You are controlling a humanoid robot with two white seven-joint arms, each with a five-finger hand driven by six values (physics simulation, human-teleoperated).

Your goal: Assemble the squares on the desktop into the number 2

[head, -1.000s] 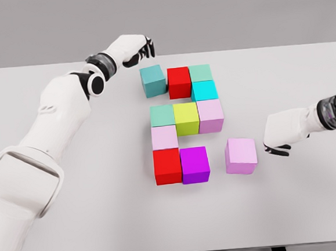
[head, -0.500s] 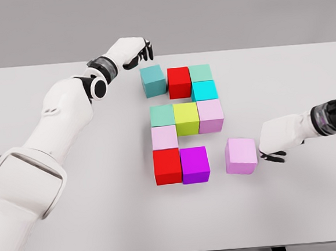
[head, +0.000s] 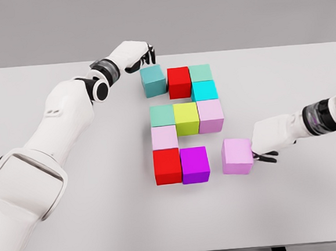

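Coloured cubes form a block figure on the white table (head: 76, 214). Top row: a teal cube (head: 153, 81) slightly askew, a red cube (head: 179, 81), a green cube (head: 200, 72), with a cyan cube (head: 204, 90) below it. Middle row: a mint cube (head: 162, 115), a yellow-green cube (head: 186, 117), a pale pink cube (head: 210, 114). Below sit a pink cube (head: 164, 137), a red cube (head: 167, 165) and a purple cube (head: 195, 164). A loose lilac cube (head: 237, 155) lies right of the purple one. My right hand (head: 261, 147) presses against its right side, fingers curled. My left hand (head: 141, 56) hovers, fingers curled, at the teal cube's far edge.
The table's front edge runs along the bottom of the view. A narrow gap separates the lilac cube from the purple one.
My right hand has slid left into the lilac cube and nudged it leftward toward the purple cube. My left hand has dropped slightly closer to the teal cube.
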